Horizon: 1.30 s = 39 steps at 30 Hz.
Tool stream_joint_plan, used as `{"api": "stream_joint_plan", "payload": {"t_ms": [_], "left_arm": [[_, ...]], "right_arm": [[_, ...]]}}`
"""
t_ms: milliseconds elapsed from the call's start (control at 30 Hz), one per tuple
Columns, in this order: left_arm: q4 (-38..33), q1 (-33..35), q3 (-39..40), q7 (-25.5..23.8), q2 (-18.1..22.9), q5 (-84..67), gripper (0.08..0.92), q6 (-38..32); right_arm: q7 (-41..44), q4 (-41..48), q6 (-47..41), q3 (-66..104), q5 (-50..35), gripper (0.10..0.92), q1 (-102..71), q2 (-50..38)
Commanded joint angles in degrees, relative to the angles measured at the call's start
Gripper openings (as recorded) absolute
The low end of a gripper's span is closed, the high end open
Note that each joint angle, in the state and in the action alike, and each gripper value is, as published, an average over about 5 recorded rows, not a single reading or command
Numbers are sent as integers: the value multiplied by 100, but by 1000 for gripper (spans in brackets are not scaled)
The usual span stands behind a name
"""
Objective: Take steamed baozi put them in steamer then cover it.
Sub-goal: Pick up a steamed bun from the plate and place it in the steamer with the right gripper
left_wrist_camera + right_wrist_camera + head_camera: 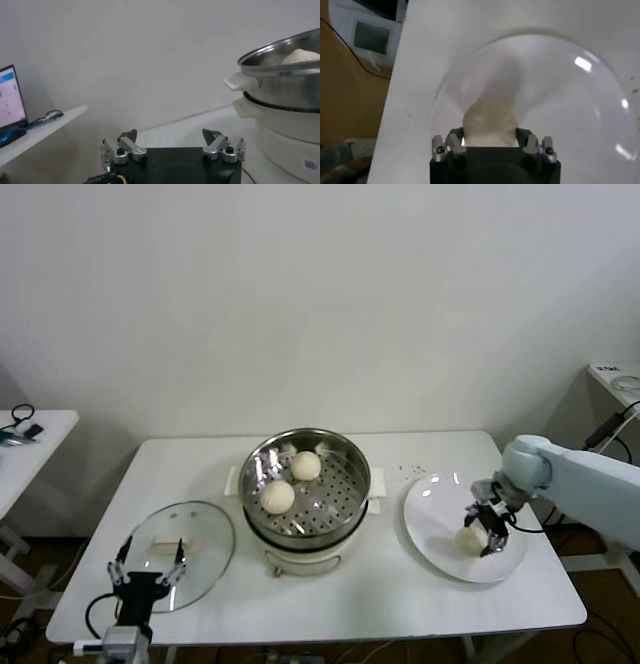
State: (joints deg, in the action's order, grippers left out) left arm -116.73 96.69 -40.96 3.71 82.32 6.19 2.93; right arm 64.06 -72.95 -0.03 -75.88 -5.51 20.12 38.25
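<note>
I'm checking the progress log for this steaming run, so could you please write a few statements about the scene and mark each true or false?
1. Two baozi lie in the steamer. True.
2. The cover sits on the steamer. False: it lies on the table, left of it.
3. The right gripper brackets a baozi on the plate. True.
4. The left gripper grips the cover's handle. False: it is open, holding nothing.
</note>
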Motion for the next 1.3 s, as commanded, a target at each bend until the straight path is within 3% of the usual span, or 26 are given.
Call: {"api": "stream_joint_plan", "payload": {"t_ms": [33, 367, 900, 1300], "left_arm": [[3, 33, 7, 4, 3, 12, 823, -15], [-2, 71, 3, 67, 3, 7, 823, -14], [-64, 116, -33, 101, 12, -49, 823, 7], [-79, 41, -55, 87, 7, -152, 823, 43]], "right_arm": [[331, -198, 1435, -767, -12, 683, 2043, 643], [396, -262, 2931, -1272, -350, 694, 3515, 1836], [363, -386, 3166, -261, 626, 696, 1946, 3577], [251, -333, 3242, -281, 956, 696, 1239, 4002]]}}
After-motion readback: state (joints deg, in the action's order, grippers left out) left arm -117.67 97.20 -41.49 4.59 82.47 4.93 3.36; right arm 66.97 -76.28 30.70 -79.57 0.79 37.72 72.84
